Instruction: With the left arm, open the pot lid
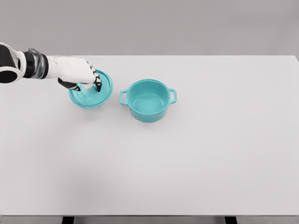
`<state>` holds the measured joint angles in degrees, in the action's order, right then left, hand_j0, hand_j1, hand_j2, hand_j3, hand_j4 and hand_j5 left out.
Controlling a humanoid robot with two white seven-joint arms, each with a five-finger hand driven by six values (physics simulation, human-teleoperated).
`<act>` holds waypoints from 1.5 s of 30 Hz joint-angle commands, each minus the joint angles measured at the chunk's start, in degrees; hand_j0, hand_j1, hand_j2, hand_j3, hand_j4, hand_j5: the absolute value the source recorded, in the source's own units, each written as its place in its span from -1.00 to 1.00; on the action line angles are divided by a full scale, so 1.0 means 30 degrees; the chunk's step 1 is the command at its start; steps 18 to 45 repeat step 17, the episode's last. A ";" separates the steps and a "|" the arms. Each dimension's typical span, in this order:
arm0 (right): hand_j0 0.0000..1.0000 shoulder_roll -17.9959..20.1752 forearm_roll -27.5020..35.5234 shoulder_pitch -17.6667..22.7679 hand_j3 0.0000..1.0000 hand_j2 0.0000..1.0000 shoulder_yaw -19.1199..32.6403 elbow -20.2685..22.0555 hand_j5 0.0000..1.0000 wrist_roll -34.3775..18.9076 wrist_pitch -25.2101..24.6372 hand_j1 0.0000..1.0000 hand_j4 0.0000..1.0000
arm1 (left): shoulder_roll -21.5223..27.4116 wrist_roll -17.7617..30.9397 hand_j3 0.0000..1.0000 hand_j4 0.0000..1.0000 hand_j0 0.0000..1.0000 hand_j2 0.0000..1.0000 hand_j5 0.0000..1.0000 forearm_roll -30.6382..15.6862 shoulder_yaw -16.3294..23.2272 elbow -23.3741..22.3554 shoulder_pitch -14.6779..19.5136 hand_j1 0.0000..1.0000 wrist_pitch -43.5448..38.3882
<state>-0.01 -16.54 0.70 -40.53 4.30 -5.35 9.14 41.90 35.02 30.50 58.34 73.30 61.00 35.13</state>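
Bare bench [187, 168] fills the near half of the head view, white and flat, with nothing between the camera and the two teal things farther back. Nearest of those is the pot [148, 100], just left of centre: upright, uncovered, its inside showing, with one handle at its 9 o'clock and one at its 3 o'clock.

At the pot's 9 o'clock, a little farther back and apart from it, lies the lid [99, 94]. It appears to rest on the bench, perhaps slightly tilted; I cannot tell whether it is fully down. Placing it beside the pot rather than on the rim leaves the opening free, which is what the task wants.

Over the lid sits the left hand [80, 74], its arm coming in from 9 o'clock at the picture's left edge. Its fingers [98, 85] curl down around the lid's middle, clamped on the knob, which they hide. Such a top grip suits a straight lift and set-down.

Judged from this, the opening is done and only letting go remains. The right arm does not show.
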 commanded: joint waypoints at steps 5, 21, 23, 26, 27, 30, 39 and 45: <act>1.00 0.0003 0.0004 0.0000 1.00 1.00 -0.0024 0.0001 1.00 -0.0004 0.0002 1.00 1.00 | 0.0037 -0.0007 1.00 1.00 1.00 1.00 1.00 -0.0117 -0.0054 -0.0088 0.0000 1.00 -0.0045; 1.00 0.0003 0.0004 0.0000 1.00 1.00 0.0005 0.0001 1.00 -0.0004 0.0002 1.00 1.00 | 0.1091 -0.0007 1.00 1.00 1.00 1.00 1.00 -0.2842 -0.1723 -0.6123 -0.0586 1.00 -0.0045; 1.00 0.0003 0.0004 0.0000 1.00 1.00 0.0005 0.0001 1.00 -0.0004 0.0002 1.00 1.00 | 0.1091 -0.0007 1.00 1.00 1.00 1.00 1.00 -0.2842 -0.1723 -0.6123 -0.0586 1.00 -0.0045; 1.00 0.0003 0.0004 0.0000 1.00 1.00 0.0005 0.0001 1.00 -0.0004 0.0002 1.00 1.00 | 0.1091 -0.0007 1.00 1.00 1.00 1.00 1.00 -0.2842 -0.1723 -0.6123 -0.0586 1.00 -0.0045; 1.00 0.0003 0.0004 0.0000 1.00 1.00 0.0005 0.0001 1.00 -0.0004 0.0002 1.00 1.00 | 0.1091 -0.0007 1.00 1.00 1.00 1.00 1.00 -0.2842 -0.1723 -0.6123 -0.0586 1.00 -0.0045; 1.00 0.0003 0.0004 0.0000 1.00 1.00 0.0005 0.0001 1.00 -0.0004 0.0002 1.00 1.00 | 0.1091 -0.0007 1.00 1.00 1.00 1.00 1.00 -0.2842 -0.1723 -0.6123 -0.0586 1.00 -0.0045; 1.00 0.0003 0.0004 0.0000 1.00 1.00 0.0005 0.0001 1.00 -0.0004 0.0002 1.00 1.00 | 0.1091 -0.0007 1.00 1.00 1.00 1.00 1.00 -0.2842 -0.1723 -0.6123 -0.0586 1.00 -0.0045; 1.00 0.0003 0.0004 0.0000 1.00 1.00 0.0005 0.0001 1.00 -0.0004 0.0002 1.00 1.00 | 0.1091 -0.0007 1.00 1.00 1.00 1.00 1.00 -0.2842 -0.1723 -0.6123 -0.0586 1.00 -0.0045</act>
